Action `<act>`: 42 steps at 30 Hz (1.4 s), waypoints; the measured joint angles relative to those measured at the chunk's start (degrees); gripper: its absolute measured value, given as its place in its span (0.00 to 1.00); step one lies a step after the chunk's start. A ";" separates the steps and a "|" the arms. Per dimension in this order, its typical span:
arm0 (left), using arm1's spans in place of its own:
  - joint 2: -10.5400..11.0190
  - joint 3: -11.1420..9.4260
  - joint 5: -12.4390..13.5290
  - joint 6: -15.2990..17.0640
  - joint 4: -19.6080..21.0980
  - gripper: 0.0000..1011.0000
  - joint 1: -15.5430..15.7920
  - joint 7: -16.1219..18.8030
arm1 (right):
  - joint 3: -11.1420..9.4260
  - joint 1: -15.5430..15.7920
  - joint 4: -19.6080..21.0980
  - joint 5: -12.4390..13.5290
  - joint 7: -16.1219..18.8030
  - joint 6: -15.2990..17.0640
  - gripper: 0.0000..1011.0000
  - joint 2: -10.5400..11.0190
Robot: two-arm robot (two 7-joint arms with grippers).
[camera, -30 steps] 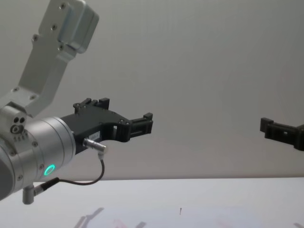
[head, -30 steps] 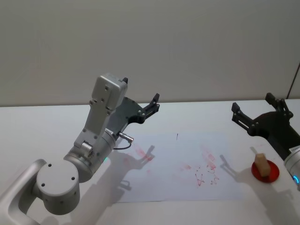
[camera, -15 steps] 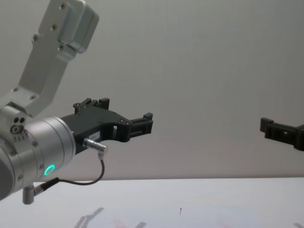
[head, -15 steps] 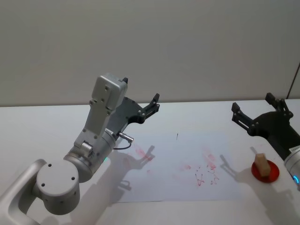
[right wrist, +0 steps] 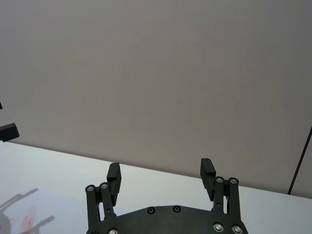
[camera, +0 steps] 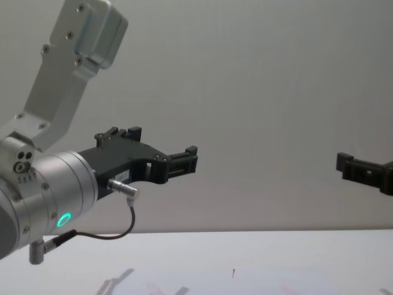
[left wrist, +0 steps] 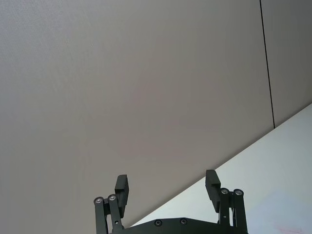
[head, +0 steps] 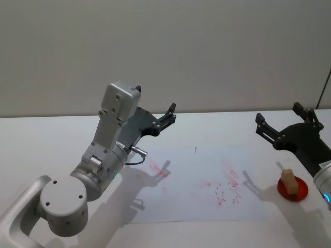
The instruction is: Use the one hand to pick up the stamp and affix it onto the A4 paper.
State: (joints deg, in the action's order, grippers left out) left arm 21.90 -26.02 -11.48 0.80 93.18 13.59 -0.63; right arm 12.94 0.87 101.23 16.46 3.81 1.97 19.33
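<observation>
Hovering right end effector (head: 278, 116): held above the tabletop (head: 51, 139) at the right side, just behind the stamp and apart from it; its two slim black fingers are spread wide and nothing is held.
Left end effector (head: 169, 114): raised over the far left part of the sheet, fingers also spread wide, nothing held; judged idle.
Stamp (head: 288, 182): a small tan wooden block, stood upright on a round red pad (head: 302, 192), just beyond the right edge of the sheet.
A4 paper (head: 181, 196): laid flat at the middle of the tabletop, marked with faint red imprints (head: 227, 183) and a small dark tick (head: 195, 150) near its far edge.
Handling, as judged: the block is likely light, stiff and not fragile; its flat wooden sides should be gripped well by the fingers. It may tip if nudged, and ink may make it cling to the pad.
Where to take hold: the upper half, across two opposite flat sides, with the inked face kept downward.
Step in hand: the stamp is not yet grasped; a descent over it is called for.
</observation>
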 joint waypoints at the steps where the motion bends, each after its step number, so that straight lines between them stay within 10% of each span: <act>1: 0.00 0.00 0.00 0.00 0.00 0.99 0.00 0.00 | 0.00 0.04 0.03 -0.01 -0.04 0.03 0.99 0.00; 26: 0.00 0.00 0.00 0.00 0.00 0.99 0.00 0.00 | 0.14 8.34 8.64 -0.73 -12.34 12.59 0.99 1.10; 42: 0.00 0.00 0.00 0.00 0.00 0.99 0.00 0.00 | -0.81 8.80 7.11 0.46 -12.15 19.06 0.99 1.11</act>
State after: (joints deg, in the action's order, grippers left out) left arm 21.90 -26.02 -11.48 0.80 93.17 13.59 -0.63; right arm 12.13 9.67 108.34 16.92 -8.34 21.03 20.44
